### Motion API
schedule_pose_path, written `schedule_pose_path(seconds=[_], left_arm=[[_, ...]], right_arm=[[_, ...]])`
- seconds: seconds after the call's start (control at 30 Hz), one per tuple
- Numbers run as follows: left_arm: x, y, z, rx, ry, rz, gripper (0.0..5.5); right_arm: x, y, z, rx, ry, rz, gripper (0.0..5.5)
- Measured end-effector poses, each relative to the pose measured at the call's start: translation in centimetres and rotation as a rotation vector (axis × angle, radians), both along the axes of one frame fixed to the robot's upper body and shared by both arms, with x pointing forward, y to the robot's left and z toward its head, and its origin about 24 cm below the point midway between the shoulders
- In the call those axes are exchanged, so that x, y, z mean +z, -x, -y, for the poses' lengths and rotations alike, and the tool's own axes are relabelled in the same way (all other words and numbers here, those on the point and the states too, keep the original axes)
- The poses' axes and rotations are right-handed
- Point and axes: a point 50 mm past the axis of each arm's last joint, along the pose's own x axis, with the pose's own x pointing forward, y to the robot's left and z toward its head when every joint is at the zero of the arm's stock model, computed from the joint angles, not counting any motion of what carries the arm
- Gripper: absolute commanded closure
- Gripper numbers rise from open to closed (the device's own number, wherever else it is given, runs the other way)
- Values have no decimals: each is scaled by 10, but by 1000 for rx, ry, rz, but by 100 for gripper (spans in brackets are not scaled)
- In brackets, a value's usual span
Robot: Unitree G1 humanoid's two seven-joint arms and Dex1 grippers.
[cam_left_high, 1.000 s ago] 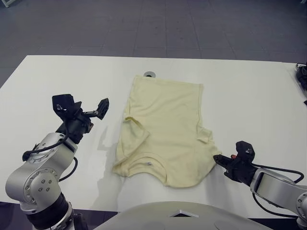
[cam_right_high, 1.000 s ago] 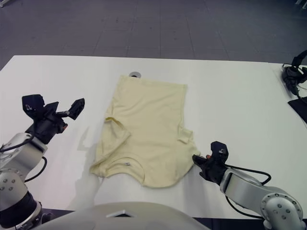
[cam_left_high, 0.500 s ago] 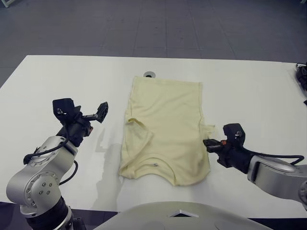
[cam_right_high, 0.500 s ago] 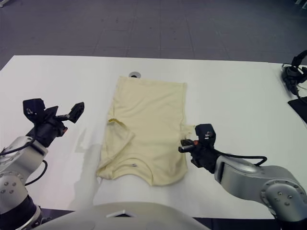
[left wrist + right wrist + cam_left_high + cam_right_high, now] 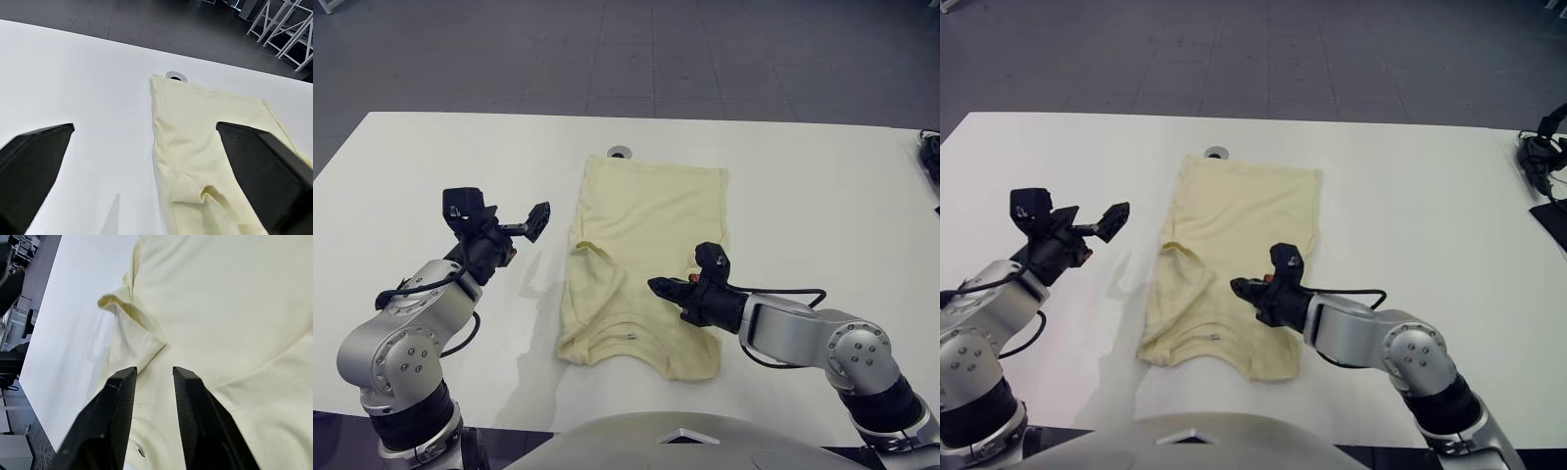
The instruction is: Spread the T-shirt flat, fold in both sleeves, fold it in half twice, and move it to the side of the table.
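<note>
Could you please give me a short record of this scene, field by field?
Garment: pale yellow T-shirt lying on the white table, collar nearest the robot
Left sleeve: folded inward, rumpled
Left arm: left gripper above bare table beside the shirt, jaws wide open
Right arm: right gripper low over the shirt, jaws slightly apart
Other: round port at the far hem

Pale yellow T-shirt (image 5: 651, 220) lay lengthwise at the middle of the white table (image 5: 822, 186), collar nearest the robot, hem farthest, left sleeve folded inward, rumpled.
</note>
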Motion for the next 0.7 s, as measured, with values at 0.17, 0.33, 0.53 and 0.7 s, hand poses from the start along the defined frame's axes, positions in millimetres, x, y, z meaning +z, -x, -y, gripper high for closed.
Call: schedule_pose_path(seconds=[0.17, 0.33, 0.53, 0.7], left_arm=[[-4, 9, -6, -17, -37, -32, 10], [-18, 39, -22, -17, -94, -133, 10], [-20, 42, -24, -62, -125, -153, 10], [-21, 34, -15, -114, -137, -140, 10]], right_arm=[[24, -14, 59, -47, 313, 252, 286], [14, 22, 87, 323, 642, 272, 202], [2, 42, 82, 541, 703, 324, 96], [-11, 47, 74, 613, 746, 381, 15]])
